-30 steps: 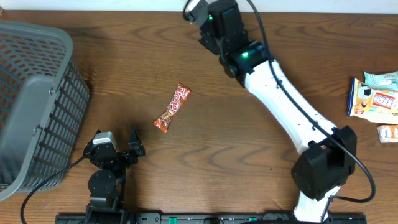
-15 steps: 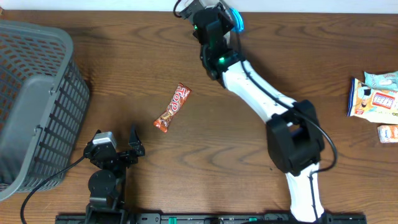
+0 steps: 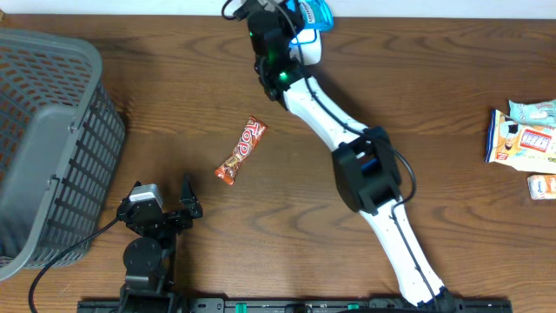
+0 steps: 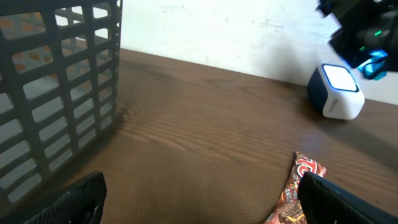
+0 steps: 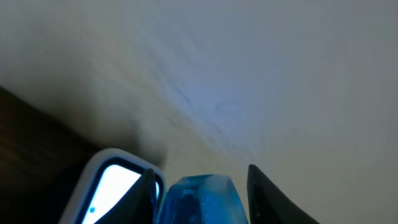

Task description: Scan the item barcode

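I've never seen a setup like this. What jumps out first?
The long white right arm stretched to the far edge of the table, its gripper closed on a blue item beside a glowing white scanner. Next, the red candy bar lying alone mid-table, and the grey basket at the left.

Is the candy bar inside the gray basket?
No, the candy bar lies on the bare wooden table, well apart from the basket.

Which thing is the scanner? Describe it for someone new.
Go to the table's far edge by the white wall, beyond the candy bar. The scanner sits there, beside the right end effector holding a blue item. It is the only white rounded box with a glowing face.
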